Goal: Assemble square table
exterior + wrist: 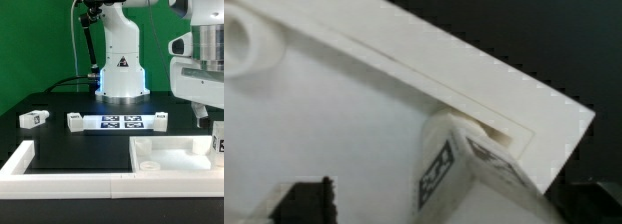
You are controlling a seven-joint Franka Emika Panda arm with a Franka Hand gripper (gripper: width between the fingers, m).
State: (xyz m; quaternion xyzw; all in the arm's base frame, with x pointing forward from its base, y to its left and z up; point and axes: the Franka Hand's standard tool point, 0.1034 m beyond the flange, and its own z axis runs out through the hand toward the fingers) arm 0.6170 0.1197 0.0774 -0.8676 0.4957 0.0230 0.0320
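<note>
At the slab point(331, 130) corner, the leg block point(464, 168) sits between the gripper point(446, 203) fingers.

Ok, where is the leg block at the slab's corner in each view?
Exterior view: leg block at the picture's right edge, by a corner of the slab.
Wrist view: leg block tilted against the slab's raised rim, tag showing.
Shared landmark: the white slab.

free: table point(85, 148) between border wall point(60, 183) and marker board point(118, 123) | blocked: slab point(331, 130) corner, leg point(473, 165) possibly seated
</note>
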